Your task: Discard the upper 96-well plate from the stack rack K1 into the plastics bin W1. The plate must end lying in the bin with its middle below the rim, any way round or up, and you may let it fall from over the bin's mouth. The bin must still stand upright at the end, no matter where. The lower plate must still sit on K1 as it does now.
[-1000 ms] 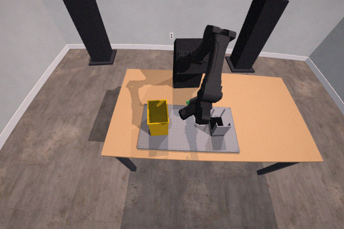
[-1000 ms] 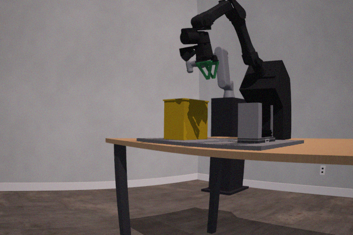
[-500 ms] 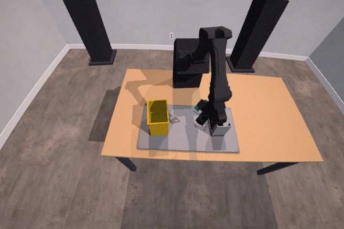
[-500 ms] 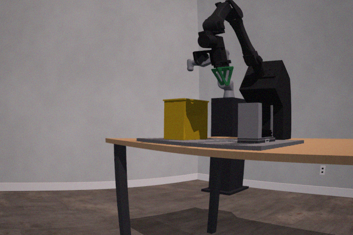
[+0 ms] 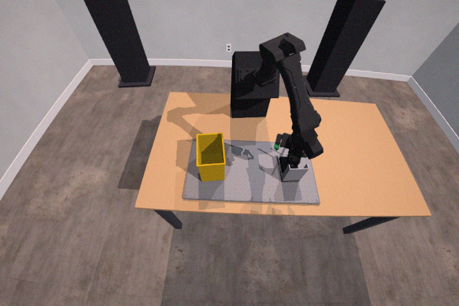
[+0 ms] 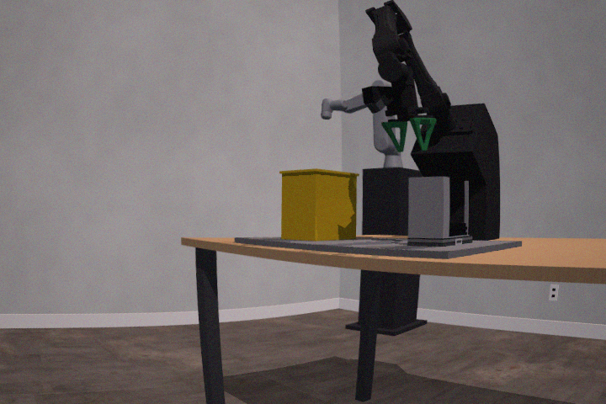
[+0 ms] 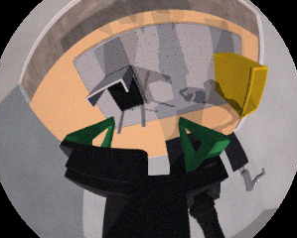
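exterior view: the claw (image 6: 409, 135) hangs wide open and empty above the grey rack (image 6: 427, 207) on the tabletop (image 6: 551, 259); plates inside are barely visible, nothing grabbed yet, yellow bin (image 6: 316, 204) upright, awaiting the drop.

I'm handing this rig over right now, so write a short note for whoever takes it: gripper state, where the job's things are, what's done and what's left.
Gripper: green-fingered, open, holding nothing, hanging above the grey box-shaped stack rack K1.
Rack: on the grey mat, at its right side in the top view. The plates inside are dark and hard to tell apart in these views.
Yellow open-topped plastics bin W1: upright at the mat's left side; its visible inside shows no plate.
Done: nothing visible yet.
Left: descend, grip the upper plate, lift it clear of the lower one, carry it over the bin's mouth, release.
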Motion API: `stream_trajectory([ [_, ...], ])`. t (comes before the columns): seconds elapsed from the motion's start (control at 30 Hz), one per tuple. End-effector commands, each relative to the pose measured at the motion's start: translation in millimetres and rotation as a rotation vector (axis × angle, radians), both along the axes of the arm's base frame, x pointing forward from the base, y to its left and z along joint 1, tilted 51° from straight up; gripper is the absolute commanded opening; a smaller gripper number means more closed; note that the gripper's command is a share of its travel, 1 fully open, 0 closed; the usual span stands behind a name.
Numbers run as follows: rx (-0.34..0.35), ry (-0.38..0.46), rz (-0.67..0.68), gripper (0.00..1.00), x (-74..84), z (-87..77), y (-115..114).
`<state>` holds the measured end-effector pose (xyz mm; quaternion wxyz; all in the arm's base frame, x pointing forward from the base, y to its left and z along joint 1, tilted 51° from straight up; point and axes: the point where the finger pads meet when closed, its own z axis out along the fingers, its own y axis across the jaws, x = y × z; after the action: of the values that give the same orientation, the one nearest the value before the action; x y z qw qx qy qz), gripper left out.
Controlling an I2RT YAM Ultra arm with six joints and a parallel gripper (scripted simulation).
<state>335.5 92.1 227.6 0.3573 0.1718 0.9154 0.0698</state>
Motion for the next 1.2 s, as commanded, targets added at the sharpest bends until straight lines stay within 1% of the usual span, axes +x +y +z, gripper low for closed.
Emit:
stream_trajectory([
  [0.0,-0.055,-0.072,0.02,1.0,0.5,10.5,-1],
  [0.1,-0.118,-0.1,0.092,1.0,-2.5,7.9,13],
  [0.13,-0.123,-0.103,0.099,1.0,-3.5,7.0,18],
  [0.17,-0.134,-0.08,0.101,1.0,-2.1,-2.0,24],
  [0.2,-0.14,-0.071,0.102,1.0,-2.2,-6.6,30],
  [0.23,-0.16,-0.081,0.126,1.0,-3.7,-7.3,34],
  [0.3,-0.184,-0.133,0.171,1.0,-9.8,2.6,42],
  [0.33,-0.204,-0.104,0.177,1.0,-8.4,-9.6,49],
  [0.4,-0.225,-0.158,0.22,1.0,-15.2,0.9,56],
  [0.43,-0.245,-0.17,0.243,1.0,-17.1,0.3,60],
  [0.47,-0.262,-0.147,0.248,1.0,-16.7,-9.6,67],
  [0.5,-0.266,-0.141,0.25,1.0,-18.1,-12.8,72],
  [0.57,-0.266,-0.141,0.25,1.0,-18.1,-12.8,72],
  [0.6,-0.233,-0.176,0.235,1.0,-14.7,4.1,79],
  [0.63,-0.231,-0.178,0.235,1.0,-14.9,4.9,79],
  [0.67,-0.223,-0.189,0.233,1.0,-16.1,9.6,78],
  [1.17,-0.224,-0.19,0.234,1.0,-16.6,10.4,77],
])
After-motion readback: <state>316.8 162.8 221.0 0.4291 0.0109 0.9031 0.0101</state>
